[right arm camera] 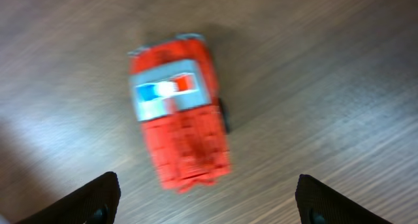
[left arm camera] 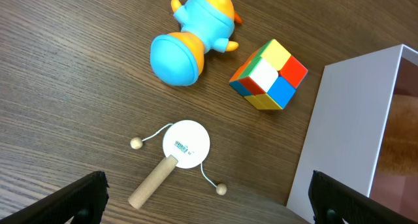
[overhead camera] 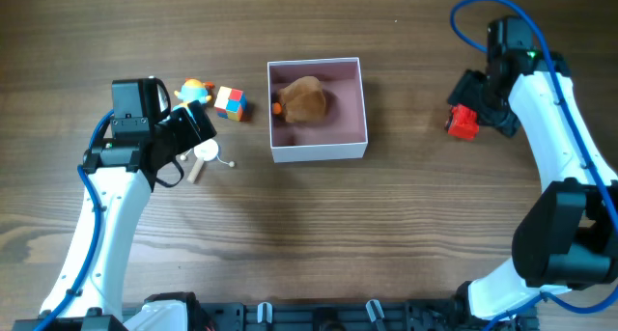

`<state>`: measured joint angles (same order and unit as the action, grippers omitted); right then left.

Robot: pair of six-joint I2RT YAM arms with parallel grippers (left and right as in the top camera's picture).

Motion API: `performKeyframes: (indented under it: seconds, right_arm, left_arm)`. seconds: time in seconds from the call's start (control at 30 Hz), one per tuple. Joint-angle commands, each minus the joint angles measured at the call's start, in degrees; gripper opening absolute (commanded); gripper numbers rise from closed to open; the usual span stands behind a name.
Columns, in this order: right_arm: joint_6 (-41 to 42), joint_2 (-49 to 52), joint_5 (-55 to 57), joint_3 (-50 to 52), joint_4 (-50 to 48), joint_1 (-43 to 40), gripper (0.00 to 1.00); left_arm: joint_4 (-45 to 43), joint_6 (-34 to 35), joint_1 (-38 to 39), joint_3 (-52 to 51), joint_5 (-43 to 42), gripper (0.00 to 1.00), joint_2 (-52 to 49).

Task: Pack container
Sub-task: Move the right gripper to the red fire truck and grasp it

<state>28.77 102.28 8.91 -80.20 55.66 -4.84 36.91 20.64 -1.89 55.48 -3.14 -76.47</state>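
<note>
The container (overhead camera: 318, 150) is a square white-walled box with a pink inside at the table's middle; a brown plush toy (overhead camera: 304, 100) lies in it. Its white wall shows in the left wrist view (left arm camera: 346, 126). My left gripper (overhead camera: 198, 128) is open above a small wooden-handled drum rattle (overhead camera: 205, 159), also in the left wrist view (left arm camera: 183, 149). A blue and orange toy figure (left arm camera: 189, 41) and a colour cube (left arm camera: 269, 75) lie beyond it. My right gripper (overhead camera: 475, 104) is open over a red toy car (overhead camera: 463, 122), blurred in the right wrist view (right arm camera: 179, 113).
The blue and orange figure (overhead camera: 195, 89) and the colour cube (overhead camera: 230, 102) lie just left of the container. Bare wood tabletop lies in front of the container and between it and the red car.
</note>
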Motion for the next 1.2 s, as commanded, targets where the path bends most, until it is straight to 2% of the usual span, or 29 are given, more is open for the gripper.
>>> performKeyframes:
  seconds: [0.0, 0.1, 0.3, 0.37, 0.5, 0.7, 1.17]
  right_arm:
    - [-0.6, -1.2, 1.3, 4.0, -2.4, -0.8, 0.86]
    - [-5.8, -1.2, -2.0, 7.0, -6.7, -0.7, 0.86]
    - [-7.8, -1.0, -3.4, 10.4, -10.3, -0.7, 0.85]
    - [-7.8, -0.7, -3.4, 10.5, -10.3, -0.8, 0.76]
    - [-7.8, -0.5, -3.4, 10.5, -10.6, -0.8, 0.65]
    - [-8.2, -0.5, -3.4, 10.6, -12.7, -0.8, 0.64]
    - [-15.2, -0.5, -4.5, 10.6, -13.9, -0.8, 0.59]
  left_arm:
    - [-0.2, -0.9, -0.2, 1.1, -0.9, 1.0, -0.3]
    - [-0.2, -0.9, -0.2, 1.1, -0.9, 1.0, -0.3]
    - [-0.2, -0.9, -0.2, 1.1, -0.9, 1.0, -0.3]
    - [-0.2, -0.9, -0.2, 1.1, -0.9, 1.0, -0.3]
    - [-0.2, -0.9, -0.2, 1.1, -0.9, 1.0, -0.3]
    - [-0.2, -0.9, -0.2, 1.1, -0.9, 1.0, -0.3]
    - [-0.2, -0.9, -0.2, 1.1, -0.9, 1.0, -0.3]
